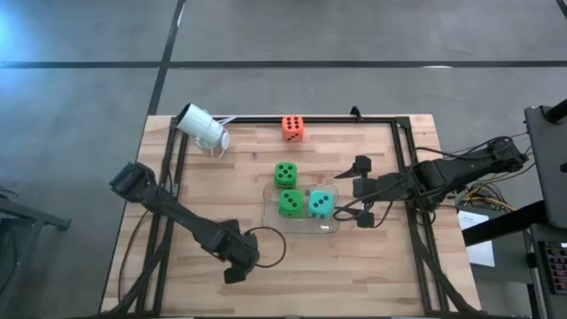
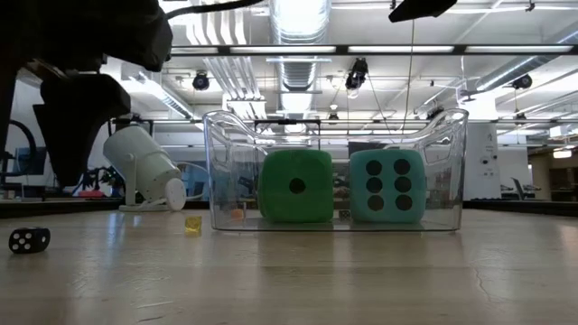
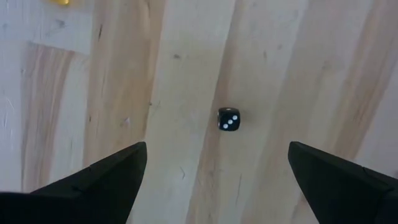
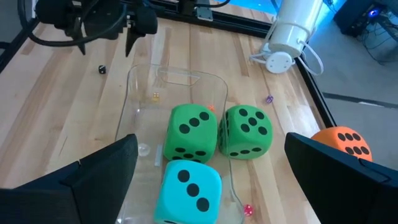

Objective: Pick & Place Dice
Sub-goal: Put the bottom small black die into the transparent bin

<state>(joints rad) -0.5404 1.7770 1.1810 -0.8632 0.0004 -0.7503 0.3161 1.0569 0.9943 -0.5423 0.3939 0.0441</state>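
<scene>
The right tool [image 1: 354,190] stands open beside the clear tray [image 1: 275,216], where one green die [image 1: 291,204] and the teal die [image 1: 321,205] already lie, ready for more, and the left tool [image 3: 217,180] hangs open above a small black die [image 3: 228,119] on the surface [image 1: 381,266].

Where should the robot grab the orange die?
By two opposite flat side faces, coming straight down from above. The orange die sits flat on the table near its far edge, alone, with open space all round, so the fingers probably fit on either side.

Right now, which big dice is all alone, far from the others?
The orange dice. It sits by the table's far edge, while both green ones and the teal one cluster around the clear tray.
</scene>
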